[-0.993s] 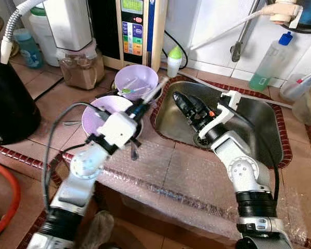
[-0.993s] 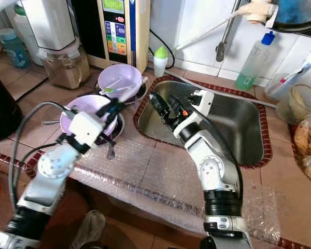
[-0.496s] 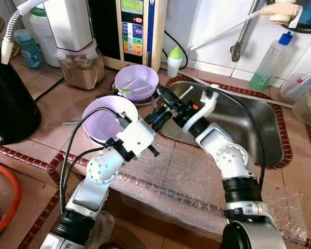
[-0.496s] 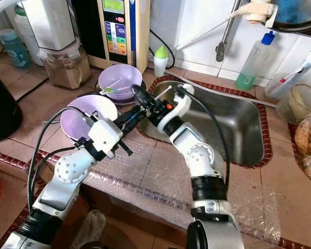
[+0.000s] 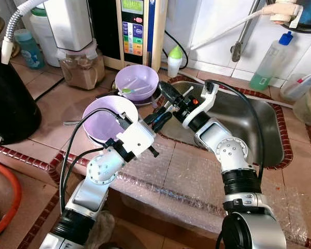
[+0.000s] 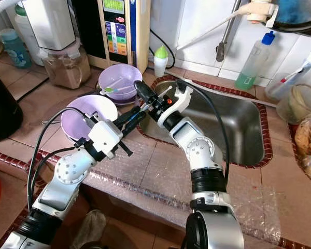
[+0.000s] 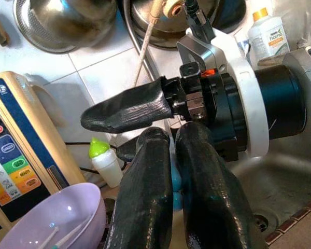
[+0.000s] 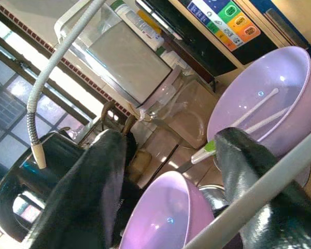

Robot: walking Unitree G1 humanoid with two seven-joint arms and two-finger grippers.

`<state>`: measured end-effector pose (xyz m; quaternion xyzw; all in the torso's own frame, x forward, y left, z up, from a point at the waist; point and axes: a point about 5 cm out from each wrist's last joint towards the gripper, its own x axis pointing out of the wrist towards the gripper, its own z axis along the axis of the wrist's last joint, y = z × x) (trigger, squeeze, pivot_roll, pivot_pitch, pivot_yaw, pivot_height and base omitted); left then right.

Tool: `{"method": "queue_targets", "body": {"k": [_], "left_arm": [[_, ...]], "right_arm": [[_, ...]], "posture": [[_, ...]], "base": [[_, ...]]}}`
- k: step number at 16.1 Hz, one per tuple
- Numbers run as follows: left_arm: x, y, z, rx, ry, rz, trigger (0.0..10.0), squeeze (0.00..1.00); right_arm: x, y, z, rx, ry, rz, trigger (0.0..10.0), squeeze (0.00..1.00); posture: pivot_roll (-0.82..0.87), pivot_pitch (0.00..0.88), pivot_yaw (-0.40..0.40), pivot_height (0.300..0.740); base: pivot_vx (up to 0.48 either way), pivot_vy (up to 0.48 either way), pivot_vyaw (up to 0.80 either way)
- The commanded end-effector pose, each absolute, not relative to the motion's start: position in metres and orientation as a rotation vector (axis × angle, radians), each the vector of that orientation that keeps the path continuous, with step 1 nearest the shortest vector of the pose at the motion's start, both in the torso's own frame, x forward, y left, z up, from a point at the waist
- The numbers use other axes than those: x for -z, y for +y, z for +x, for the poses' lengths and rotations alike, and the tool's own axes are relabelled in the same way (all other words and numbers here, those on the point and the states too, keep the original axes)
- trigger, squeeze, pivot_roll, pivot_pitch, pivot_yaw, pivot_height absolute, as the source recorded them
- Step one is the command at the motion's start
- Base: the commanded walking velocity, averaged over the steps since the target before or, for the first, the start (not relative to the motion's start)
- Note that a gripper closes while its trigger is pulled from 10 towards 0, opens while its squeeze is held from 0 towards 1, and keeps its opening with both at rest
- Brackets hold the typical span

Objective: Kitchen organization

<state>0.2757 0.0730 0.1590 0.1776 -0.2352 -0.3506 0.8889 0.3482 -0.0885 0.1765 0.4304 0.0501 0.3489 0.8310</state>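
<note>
At the near left rim of the steel sink (image 5: 259,124), the two end effectors meet above the tiled table (image 5: 52,104). The left end effector (image 5: 163,116) reaches from the left, its two black fingers (image 7: 145,207) pressed close together; a small blue item shows in the narrow gap between them in the left wrist view, but whether it is actually gripped, and what it is, cannot be determined. The right end effector (image 5: 168,93) comes across from the sink side with its fingers parted, a pale slender rod crossing in front of the right-hand finger in the right wrist view; no contact with the rod can be confirmed. Two lilac bowls stand on the table left of the sink. The nearer bowl (image 5: 106,111) sits just behind the left wrist housing. The farther bowl (image 5: 137,83) holds a white utensil with a green end (image 5: 135,90) lying inside it. Behind the bowls stand a water ionizer with a coloured button panel (image 5: 137,31) and a small white bottle with a green cap (image 5: 174,60). A green dish-soap bottle with a blue cap (image 5: 269,62) stands at the wall beyond the sink. Bubble wrap (image 5: 186,176) covers the front edge of the table.
</note>
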Motion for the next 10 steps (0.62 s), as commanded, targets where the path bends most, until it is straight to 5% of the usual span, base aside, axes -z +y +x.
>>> {"method": "queue_targets", "body": {"k": [1,10], "left_arm": [[-0.16,0.074,0.277,0.718,-0.503,0.395,0.0,0.0],[-0.156,0.073,0.276,0.719,-0.514,0.426,0.0,0.0]], "right_arm": [[-0.177,-0.094,0.35,-0.722,0.105,0.914,0.0,0.0],[-0.162,-0.106,0.351,-0.654,0.141,0.864,0.0,0.0]], "posture": [[0.05,0.0,-0.026,0.74],[0.05,0.0,-0.026,0.74]], "base": [[0.0,0.0,0.0],[0.0,0.0,0.0]]}}
